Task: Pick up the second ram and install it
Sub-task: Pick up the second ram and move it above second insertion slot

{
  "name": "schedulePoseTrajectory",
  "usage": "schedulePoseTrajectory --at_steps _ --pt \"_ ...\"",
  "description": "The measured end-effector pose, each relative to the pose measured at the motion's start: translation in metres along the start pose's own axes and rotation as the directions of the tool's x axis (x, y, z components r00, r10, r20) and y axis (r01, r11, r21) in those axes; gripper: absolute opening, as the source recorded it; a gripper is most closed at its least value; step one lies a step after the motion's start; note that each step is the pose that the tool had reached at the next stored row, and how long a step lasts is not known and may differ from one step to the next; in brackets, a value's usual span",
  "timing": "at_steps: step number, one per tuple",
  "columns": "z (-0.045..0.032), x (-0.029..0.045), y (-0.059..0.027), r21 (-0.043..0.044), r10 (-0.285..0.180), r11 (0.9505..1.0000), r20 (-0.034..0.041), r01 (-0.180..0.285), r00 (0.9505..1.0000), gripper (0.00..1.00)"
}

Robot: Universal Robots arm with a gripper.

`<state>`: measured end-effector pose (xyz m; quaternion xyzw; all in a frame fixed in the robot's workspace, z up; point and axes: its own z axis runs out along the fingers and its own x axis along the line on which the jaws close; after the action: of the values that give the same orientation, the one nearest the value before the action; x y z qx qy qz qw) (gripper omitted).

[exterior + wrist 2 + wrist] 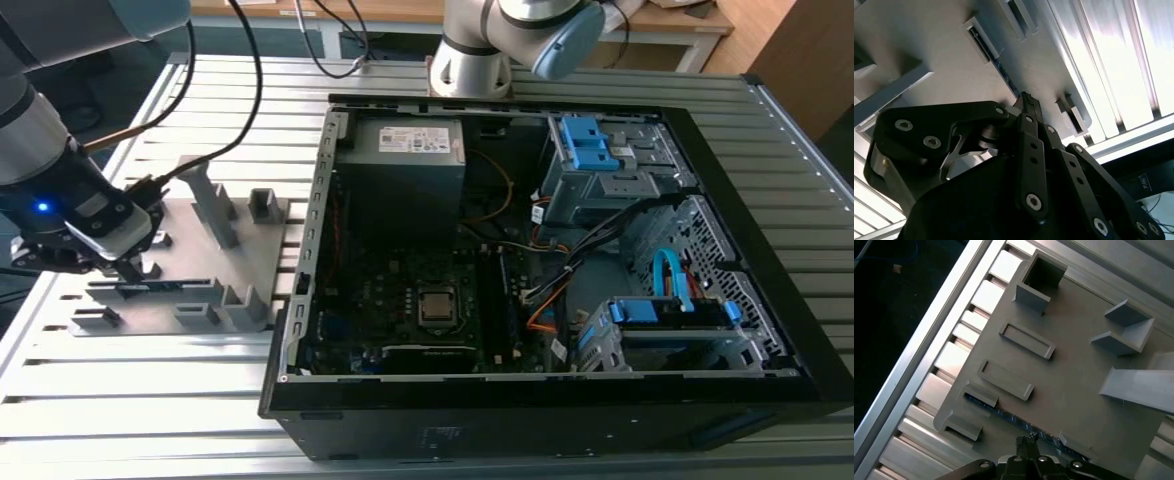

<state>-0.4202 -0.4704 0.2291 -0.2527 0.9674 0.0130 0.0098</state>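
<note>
Down low over the fixture [1074,365], the gripper [1026,441] has its jaws drawn narrow, closed just above the upper edge of the ram [1004,415]. That dark stick stands on edge in the grey fixture, held between 2 small end blocks, and shows in both wrist views. In the exterior view the fixture lies on the slatted bench [134,400] at the exterior view's left, just beside the open case [534,395]. Beyond the case stands another arm's base [470,60].
</note>
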Motion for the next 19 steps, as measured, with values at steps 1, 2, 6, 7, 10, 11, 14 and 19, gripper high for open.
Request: schedulePoseTrajectory --at_steps 1,2,6,7,10,11,14,19 --pt "0.0000 0.0000 0.0000 -0.0002 -0.007 1.0000 -0.0002 0.007 1.0000 0.10" --pt "0.0000 0.0000 0.0000 -0.0004 -0.013 0.9999 -0.0003 0.013 0.9999 0.10" --pt "0.0000 0.0000 0.0000 -0.0011 -0.040 0.9992 -0.0008 0.040 0.9992 0.10" --pt "0.0000 0.0000 0.0000 -0.0012 -0.047 0.9989 -0.0009 0.047 0.9989 0.10" --pt "0.0000 0.0000 0.0000 -0.0018 -0.066 0.9978 -0.0012 0.066 0.9978 0.10" --pt "0.0000 0.0000 0.0000 -0.0019 -0.073 0.9973 -0.0014 0.073 0.9973 0.10" --pt "0.0000 0.0000 0.0000 -0.0025 -0.093 0.9957 -0.0017 0.093 0.9957 0.10" --pt "0.0000 0.0000 0.0000 -0.0034 -0.126 0.9921 -0.0023 0.126 0.9921 0.10"
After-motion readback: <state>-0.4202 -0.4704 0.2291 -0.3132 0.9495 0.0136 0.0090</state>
